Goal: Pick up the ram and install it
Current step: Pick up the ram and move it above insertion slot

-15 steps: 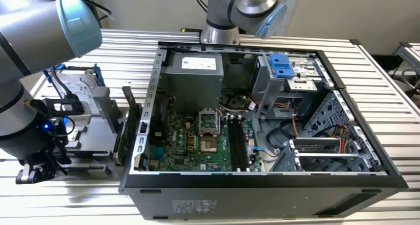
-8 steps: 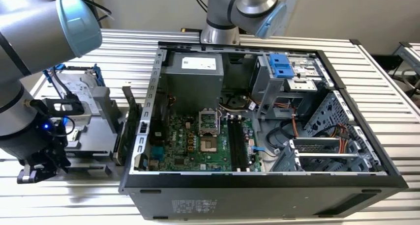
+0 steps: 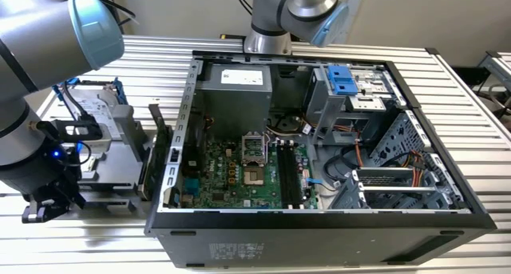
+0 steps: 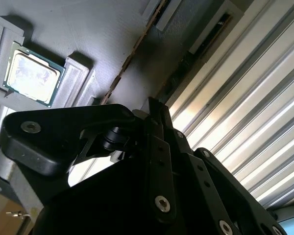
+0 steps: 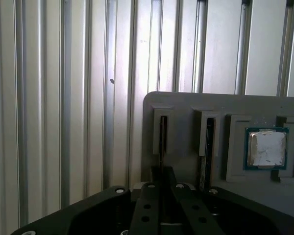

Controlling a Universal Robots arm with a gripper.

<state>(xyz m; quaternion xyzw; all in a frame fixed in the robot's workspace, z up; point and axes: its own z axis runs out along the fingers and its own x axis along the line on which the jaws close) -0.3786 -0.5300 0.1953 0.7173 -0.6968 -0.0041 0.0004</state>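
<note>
Ram stands on edge in a slot of the grey tray, beside the tray's other filled slot. Fingers are in line with the ram's slot, closed on the stick, so pick-up looks under way. Installing calls for lifting the stick out of the slot next.

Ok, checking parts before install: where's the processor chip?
In the first wrist view the processor chip lies in a recess of the grey tray, beside two narrow slots.
</note>
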